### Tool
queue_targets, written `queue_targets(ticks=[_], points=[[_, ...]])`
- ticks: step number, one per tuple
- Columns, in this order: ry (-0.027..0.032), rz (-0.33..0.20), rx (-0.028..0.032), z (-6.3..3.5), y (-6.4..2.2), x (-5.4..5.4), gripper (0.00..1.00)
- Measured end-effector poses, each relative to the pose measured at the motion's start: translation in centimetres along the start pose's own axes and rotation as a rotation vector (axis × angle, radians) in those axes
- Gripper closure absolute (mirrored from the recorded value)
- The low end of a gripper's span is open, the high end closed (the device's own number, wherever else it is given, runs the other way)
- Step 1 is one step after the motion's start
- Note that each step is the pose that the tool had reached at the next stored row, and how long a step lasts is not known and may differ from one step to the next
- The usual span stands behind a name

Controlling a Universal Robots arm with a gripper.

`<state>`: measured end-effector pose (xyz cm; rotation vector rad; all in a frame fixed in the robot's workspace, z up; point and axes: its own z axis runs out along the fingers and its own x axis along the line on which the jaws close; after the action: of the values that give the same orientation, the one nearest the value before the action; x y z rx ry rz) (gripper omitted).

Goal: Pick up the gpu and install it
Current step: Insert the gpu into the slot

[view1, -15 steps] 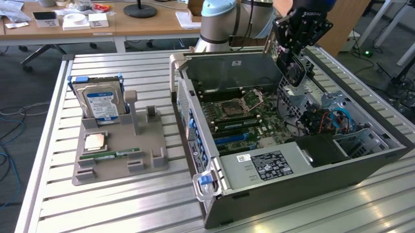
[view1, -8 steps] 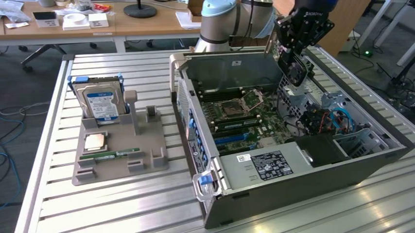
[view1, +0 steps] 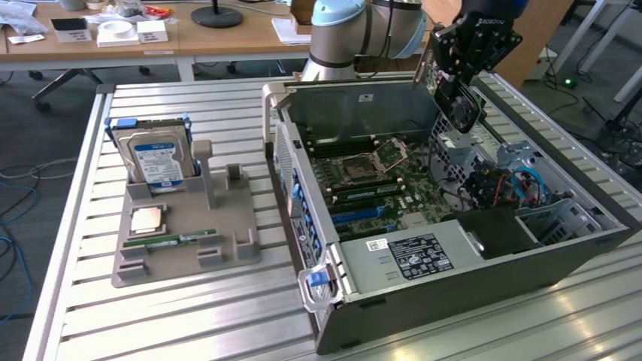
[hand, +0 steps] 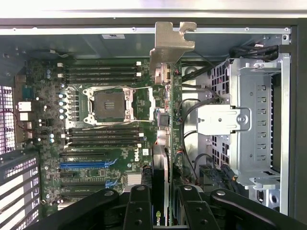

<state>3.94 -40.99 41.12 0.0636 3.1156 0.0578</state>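
The gripper, clamped on the gpu, is holding the card edge-on over the open computer case at the exterior view's upper right, apparently mid-carry, and seating it is calling for lining its edge up with the blue slot.

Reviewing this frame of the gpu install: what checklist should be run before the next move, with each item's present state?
1. Grip on the gpu: ok. The gripper is shut on it, and the card hangs below the fingers.
2. Case open, motherboard exposed: ok.
3. Card lined up with the blue slot: not ok. The card runs crosswise to the slot and sits off to one side of it.
4. Card clear of the black cables beside it: cannot tell.
5. Card seated: not ok. It hangs up near the case rim, above the board.
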Motion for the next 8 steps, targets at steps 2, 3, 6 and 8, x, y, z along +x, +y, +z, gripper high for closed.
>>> queue_targets(ticks=[2, 3, 6, 8], points=[[0.0, 0.0, 0.0, 0.0, 0.0, 0.0, 0.74], [0.0, 0.0, 0.0001, 0.0, 0.0, 0.0, 0.74], [0.0, 0.0, 0.0, 0.0, 0.0, 0.0, 0.74], [0.0001, -0.001, 0.0, 0.0, 0.0, 0.0, 0.74]])
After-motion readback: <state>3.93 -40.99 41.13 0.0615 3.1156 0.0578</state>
